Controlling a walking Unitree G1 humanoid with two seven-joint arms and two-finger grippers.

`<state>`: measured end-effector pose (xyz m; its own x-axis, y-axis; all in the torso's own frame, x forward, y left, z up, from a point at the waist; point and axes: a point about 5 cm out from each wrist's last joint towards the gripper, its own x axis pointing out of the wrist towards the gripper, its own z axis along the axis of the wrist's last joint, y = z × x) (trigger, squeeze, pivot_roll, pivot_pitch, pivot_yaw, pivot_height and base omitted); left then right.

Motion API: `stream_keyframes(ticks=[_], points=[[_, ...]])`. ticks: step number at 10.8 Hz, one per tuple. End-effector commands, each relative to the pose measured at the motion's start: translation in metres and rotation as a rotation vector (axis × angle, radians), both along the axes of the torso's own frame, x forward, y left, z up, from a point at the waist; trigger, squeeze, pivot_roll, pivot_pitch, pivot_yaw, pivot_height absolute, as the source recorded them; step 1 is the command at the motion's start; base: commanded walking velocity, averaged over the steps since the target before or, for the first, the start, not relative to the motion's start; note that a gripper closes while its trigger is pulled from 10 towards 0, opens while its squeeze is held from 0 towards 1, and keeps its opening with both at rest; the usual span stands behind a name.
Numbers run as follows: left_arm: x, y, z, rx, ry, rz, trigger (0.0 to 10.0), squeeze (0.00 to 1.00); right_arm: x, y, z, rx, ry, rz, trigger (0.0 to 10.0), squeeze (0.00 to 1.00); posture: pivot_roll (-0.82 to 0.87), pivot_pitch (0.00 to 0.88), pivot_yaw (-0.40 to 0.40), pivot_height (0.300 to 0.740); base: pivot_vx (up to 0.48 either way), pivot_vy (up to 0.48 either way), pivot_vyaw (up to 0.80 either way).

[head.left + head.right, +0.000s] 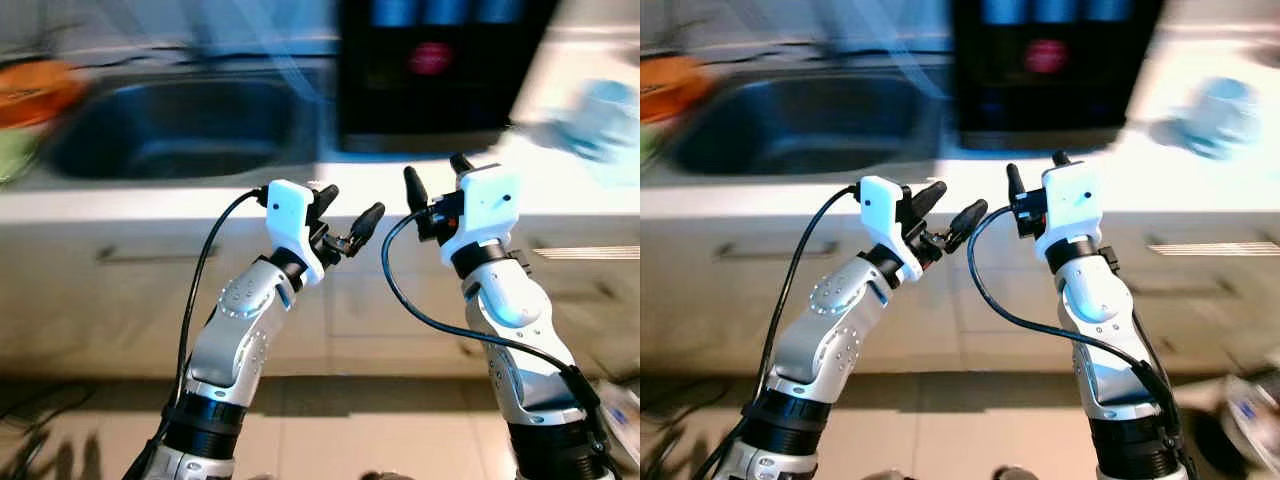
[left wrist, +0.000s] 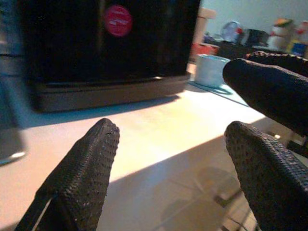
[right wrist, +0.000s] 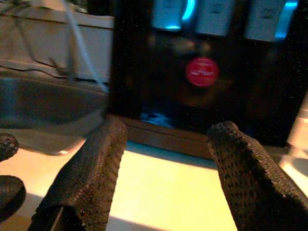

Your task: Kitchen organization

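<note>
Both arms are raised in front of a pale kitchen counter (image 1: 200, 200). My left gripper (image 1: 347, 215) is open and empty, its fingers pointing right toward the other arm. My right gripper (image 1: 437, 178) is open and empty too, held just before the counter's front edge. A black appliance (image 1: 440, 70) with a round red sticker (image 3: 202, 71) stands on the counter straight ahead. A light blue cup (image 1: 605, 118) sits on the counter to its right, blurred; the same cup (image 2: 211, 70) is seen past the left fingers (image 2: 84, 168).
A steel sink (image 1: 170, 125) is sunk into the counter at the left, with a faucet behind it. An orange and green object (image 1: 30, 100) lies at the sink's far left. Cabinet drawers (image 1: 130, 290) run below the counter. The tiled floor (image 1: 350, 430) is underfoot.
</note>
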<state>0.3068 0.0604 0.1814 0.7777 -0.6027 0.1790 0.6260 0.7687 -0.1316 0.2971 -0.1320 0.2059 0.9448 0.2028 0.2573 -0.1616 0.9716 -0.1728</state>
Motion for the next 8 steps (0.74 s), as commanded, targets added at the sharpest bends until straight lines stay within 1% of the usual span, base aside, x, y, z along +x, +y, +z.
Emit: stream_keyframes(ticks=[1,8], points=[[0.0015,0.0020,0.0018,-0.002,-0.006,0.004,10.0,0.00,0.0005,0.0005,-0.0004,-0.007,0.007,-0.001,10.0,0.00,-0.02,0.063,0.067,0.740,0.000,0.000,-0.80],[0.0068,0.0075,0.0031,-0.022,0.005,0.034,10.0,0.00,0.0009,0.0021,0.0002,0.001,0.009,0.000,10.0,0.00,-0.02,0.063,0.072,0.740,0.000,0.000,-0.80]])
